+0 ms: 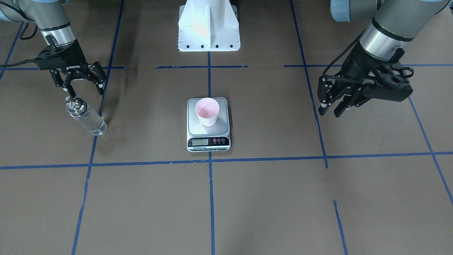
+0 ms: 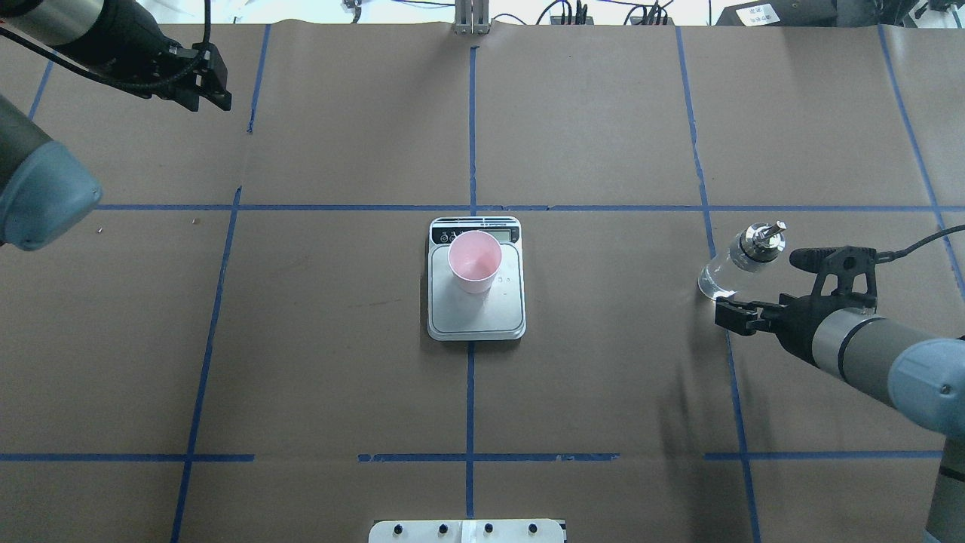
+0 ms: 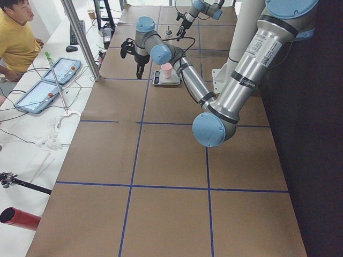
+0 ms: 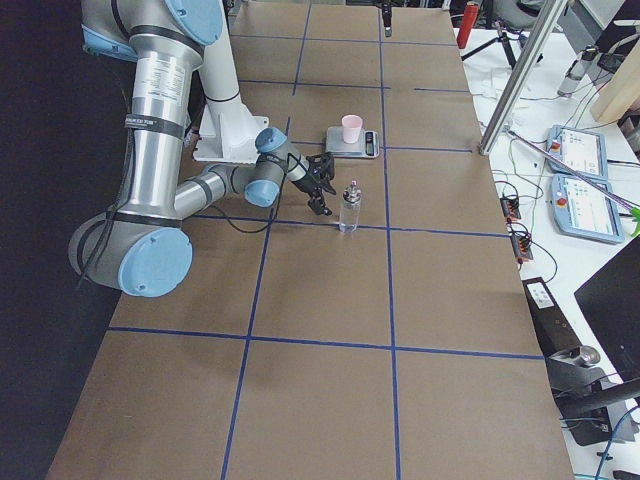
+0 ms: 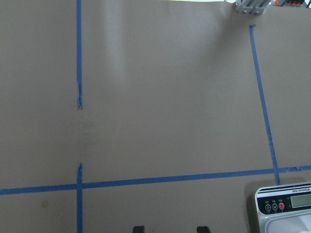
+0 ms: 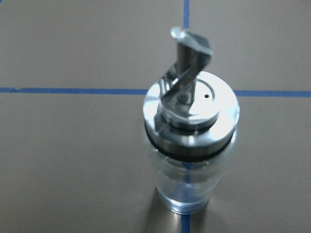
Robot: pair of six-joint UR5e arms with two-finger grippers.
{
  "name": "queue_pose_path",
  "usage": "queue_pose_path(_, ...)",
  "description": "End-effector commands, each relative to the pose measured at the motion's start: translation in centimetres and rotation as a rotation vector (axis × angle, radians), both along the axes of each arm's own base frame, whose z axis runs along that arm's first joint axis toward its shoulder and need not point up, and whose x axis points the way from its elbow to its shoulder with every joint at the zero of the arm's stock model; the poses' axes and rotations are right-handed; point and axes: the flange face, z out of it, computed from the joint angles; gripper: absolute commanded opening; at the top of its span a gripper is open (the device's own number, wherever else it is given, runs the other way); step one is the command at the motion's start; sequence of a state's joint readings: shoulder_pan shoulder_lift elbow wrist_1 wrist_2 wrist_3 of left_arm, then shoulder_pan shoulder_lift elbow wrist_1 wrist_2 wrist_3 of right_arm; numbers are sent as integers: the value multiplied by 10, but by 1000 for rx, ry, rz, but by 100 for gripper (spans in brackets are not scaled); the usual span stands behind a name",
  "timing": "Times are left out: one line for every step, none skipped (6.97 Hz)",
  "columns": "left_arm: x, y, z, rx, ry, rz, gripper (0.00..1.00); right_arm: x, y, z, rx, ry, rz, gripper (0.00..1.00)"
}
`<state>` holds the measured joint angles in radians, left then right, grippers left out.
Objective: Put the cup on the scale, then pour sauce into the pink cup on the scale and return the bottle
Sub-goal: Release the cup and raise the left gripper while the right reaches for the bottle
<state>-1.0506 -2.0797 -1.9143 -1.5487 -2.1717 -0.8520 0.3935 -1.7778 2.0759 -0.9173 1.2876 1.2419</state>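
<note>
cup (image 1: 207, 111): pale pink, upright on the scale (image 1: 208, 136) platform, well inside its edges (can't tell whether any liquid is in it)
scale: mid-table, sitting on a blue tape line (image 1: 211, 198), display strip on the operators' side
bottle (image 1: 86, 118): clear glass with metal pourer cap, upright on the table (image 1: 276, 205) at the robot's right, well apart from the scale
sauce (image 6: 187, 191): clear, seen through the glass low in the bottle; level not readable
right pincer (image 1: 86, 92): spread wide, holding nothing, level with the pourer cap and just on the robot's side of it; no visible contact with the bottle (wrist view shows the cap close up, no fingers in shot)
left pincer (image 1: 330, 112): parted, holding nothing, raised over bare table on the robot's left, well apart from the scale; tips show with a gap between them at the bottom of its wrist view
</note>
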Motion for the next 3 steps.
queue_pose_path(-4, -2, 12, -1, -15, 2, 47, -4, 10, 12, 81, 65, 83, 100)
queue_pose_path(-5, -1, 10, 7, -14, 5, 48, -9, 14, 14, 98, 60, 131, 100)
queue_pose_path(-7, 2, 6, 12, -9, 5, 49, -13, 15, 15, 89, 41, 135, 100)
